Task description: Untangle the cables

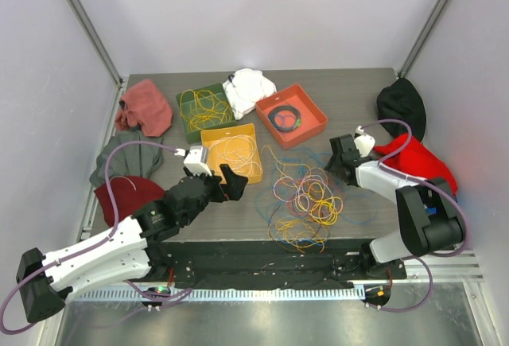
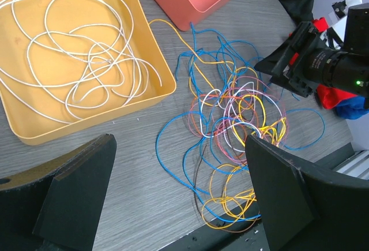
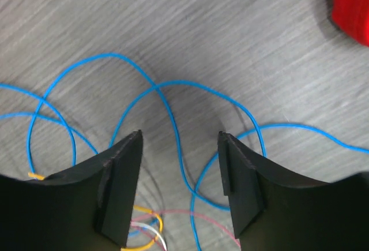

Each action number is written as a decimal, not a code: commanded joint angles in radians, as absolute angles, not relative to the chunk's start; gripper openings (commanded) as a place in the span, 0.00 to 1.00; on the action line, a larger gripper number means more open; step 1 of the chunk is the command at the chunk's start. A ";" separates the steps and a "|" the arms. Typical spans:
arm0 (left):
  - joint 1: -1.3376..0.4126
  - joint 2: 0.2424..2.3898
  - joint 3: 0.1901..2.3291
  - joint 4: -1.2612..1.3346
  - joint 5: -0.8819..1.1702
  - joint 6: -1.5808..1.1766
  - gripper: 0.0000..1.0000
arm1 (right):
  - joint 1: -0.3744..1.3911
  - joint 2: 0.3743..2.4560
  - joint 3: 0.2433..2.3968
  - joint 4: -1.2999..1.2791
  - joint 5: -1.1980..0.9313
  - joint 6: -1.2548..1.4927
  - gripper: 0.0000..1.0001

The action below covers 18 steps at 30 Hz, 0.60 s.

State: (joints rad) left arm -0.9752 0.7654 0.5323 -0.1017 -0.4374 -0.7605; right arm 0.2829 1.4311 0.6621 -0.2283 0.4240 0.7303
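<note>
We judge the step in hand to be the picking of one strand out of the heap. The loose tangle of string-thin flexible cables (image 1: 306,199) lies on the grey wood-grain table (image 1: 350,91) near its front edge, right of centre and just beside the shallow yellow plastic tray (image 1: 205,141). The right gripper (image 3: 179,138) sits low at the tangle's far right fringe, its jaws partly apart and astride a thin blue cable (image 3: 173,118), with nothing pinched yet. The left gripper (image 2: 181,144) gapes wide and empty, hovering left of the heap by the yellow tray's near corner. The next move, as we see it, calls for closing on that one blue strand alone, since other blue loops cross close by. It should then be lifted slowly, because it seems to run under other wires and could drag the whole heap along. We count two grippers and three trays: the yellow one holding white wire, a square green tray (image 1: 181,103) holding yellow wire, and an orange-red tray (image 1: 316,107) holding a dark coil. The tangle shows five colours, blue, yellow, pink, white and orange, but we cannot count the strands of each. Seven crumpled cloths ring the table: a pink cloth (image 1: 147,106), a grey cloth (image 1: 119,159), a dark red cloth (image 1: 127,195), a white cloth (image 1: 248,90), a black cloth (image 1: 400,106), a bright red cloth (image 1: 417,163) and a blue cloth.
</note>
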 commanded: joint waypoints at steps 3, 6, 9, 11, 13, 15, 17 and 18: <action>-0.977 0.759 0.535 -0.060 -0.462 -0.762 1.00 | 0.258 1.503 0.678 -0.086 0.446 0.742 0.39; -0.977 0.770 0.538 -0.060 -0.465 -0.759 1.00 | 0.253 1.494 0.663 -0.048 0.456 0.730 0.14; -0.976 0.781 0.540 -0.058 -0.463 -0.758 1.00 | 0.253 1.467 0.660 -0.038 0.472 0.707 0.01; -0.976 0.784 0.541 -0.055 -0.460 -0.756 1.00 | 0.252 1.399 0.663 -0.040 0.477 0.693 0.01; -0.976 0.788 0.545 -0.055 -0.459 -0.756 1.00 | 0.252 1.305 0.675 -0.052 0.488 0.675 0.01; -0.976 0.792 0.546 -0.051 -0.454 -0.758 1.00 | 0.252 1.244 0.695 -0.076 0.500 0.657 0.01; -0.977 0.796 0.548 -0.045 -0.449 -0.758 1.00 | 0.252 1.165 0.744 -0.103 0.505 0.629 0.01; -0.977 0.796 0.548 -0.043 -0.446 -0.761 1.00 | 0.252 1.142 0.762 -0.135 0.506 0.621 0.01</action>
